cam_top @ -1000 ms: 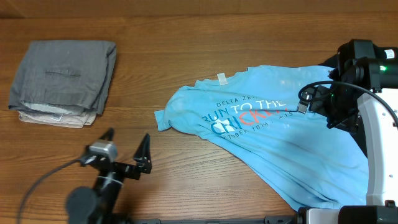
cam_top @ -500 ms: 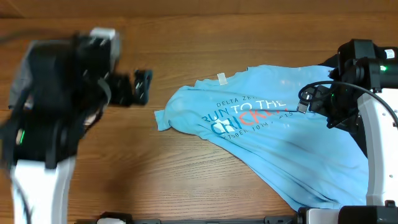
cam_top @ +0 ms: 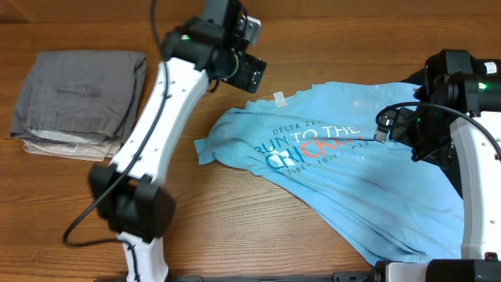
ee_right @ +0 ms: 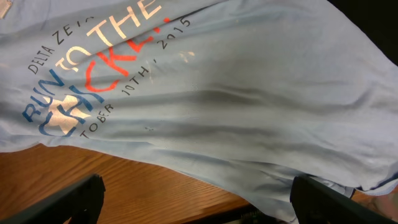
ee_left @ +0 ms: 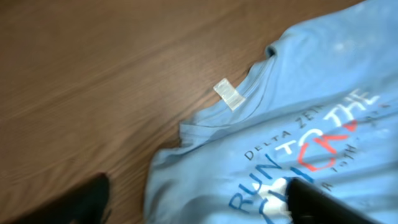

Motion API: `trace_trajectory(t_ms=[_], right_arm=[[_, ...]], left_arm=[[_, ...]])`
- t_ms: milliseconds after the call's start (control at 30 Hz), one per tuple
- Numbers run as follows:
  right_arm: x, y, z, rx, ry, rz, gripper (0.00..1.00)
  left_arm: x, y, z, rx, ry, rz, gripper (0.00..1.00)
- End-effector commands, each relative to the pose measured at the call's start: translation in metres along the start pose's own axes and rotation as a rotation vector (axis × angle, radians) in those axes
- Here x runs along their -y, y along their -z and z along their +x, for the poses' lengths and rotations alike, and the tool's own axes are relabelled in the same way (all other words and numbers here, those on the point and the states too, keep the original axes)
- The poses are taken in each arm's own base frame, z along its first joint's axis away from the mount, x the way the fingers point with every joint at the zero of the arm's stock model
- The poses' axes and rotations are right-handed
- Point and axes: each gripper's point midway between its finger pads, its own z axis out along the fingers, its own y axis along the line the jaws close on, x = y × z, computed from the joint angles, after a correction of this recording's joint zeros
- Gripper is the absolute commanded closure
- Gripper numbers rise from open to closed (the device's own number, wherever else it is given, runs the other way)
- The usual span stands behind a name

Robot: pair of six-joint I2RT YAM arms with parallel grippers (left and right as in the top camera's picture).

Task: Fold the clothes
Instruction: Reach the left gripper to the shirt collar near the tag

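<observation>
The clothes are one light blue T-shirt (cam_top: pixel 344 168), spread crumpled across the right half of the table. Its white and coral lettering (cam_top: pixel 313 145) faces up, and a white neck label (cam_top: pixel 279 98) shows at the collar. My left gripper (cam_top: pixel 250 70) hovers open just behind the collar. In the left wrist view its fingertips (ee_left: pixel 323 205) straddle the shirt's shoulder area, with the label (ee_left: pixel 229 94) ahead. Over the shirt's right part my right gripper (cam_top: pixel 391 125) hangs open, holding nothing. The right wrist view shows the shirt (ee_right: pixel 236 93) below that gripper (ee_right: pixel 202 205).
A stack of folded grey garments (cam_top: pixel 78 98) lies at the back left of the wooden table (cam_top: pixel 235 219). My left arm (cam_top: pixel 149 141) stretches diagonally from the front left toward the collar. The right arm's white base (cam_top: pixel 477 204) stands at the right edge.
My left arm swung up from the front left of the table to the shirt's collar at the back. The right arm and the shirt have stayed still.
</observation>
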Motion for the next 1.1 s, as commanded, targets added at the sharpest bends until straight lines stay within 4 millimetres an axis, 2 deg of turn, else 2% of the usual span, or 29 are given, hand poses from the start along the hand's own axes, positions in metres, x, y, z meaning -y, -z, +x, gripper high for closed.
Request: trace_trajectory(t_ms=[0,67,167,300,467,633,767,833,933,1067], right_arm=[[0.002,0.006,-0.002,0.026,-0.010,-0.001,0.00],[0.002,0.006,-0.002,0.026,-0.010,-0.001,0.00],[0.002,0.006,-0.002,0.026,-0.010,-0.001,0.00],[0.002,0.006,-0.002,0.026,-0.010,-0.001,0.00],[0.002,0.006,-0.002,0.026,-0.010,-0.001,0.00],[0.002,0.006,-0.002,0.026,-0.010,-0.001,0.00],[0.002,0.006,-0.002,0.026,-0.010,-0.001,0.00],[0.002,0.006,-0.002,0.026,-0.010,-0.001,0.00],[0.002,0.006,-0.002,0.026,-0.010,-0.001,0.00],[0.002,0.006,-0.002,0.026,-0.010,-0.001,0.00]], left_arm=[[0.001,-0.033,0.005,-0.051,-0.070,0.000,0.37],[-0.002,-0.056,0.016,-0.104,-0.108,0.000,0.50],[-0.006,-0.087,0.033,-0.177,-0.126,0.009,0.50],[-0.010,-0.121,0.053,-0.250,-0.130,0.017,0.57],[-0.011,-0.149,0.071,-0.312,-0.125,0.025,0.60],[-0.003,-0.157,0.071,-0.308,-0.141,0.031,0.65],[0.006,-0.161,0.064,-0.278,-0.171,0.021,0.59],[0.006,-0.163,0.064,-0.276,-0.190,-0.018,0.53],[0.000,-0.167,0.065,-0.283,-0.217,-0.096,0.46],[-0.010,-0.177,0.066,-0.283,-0.210,-0.168,0.44]])
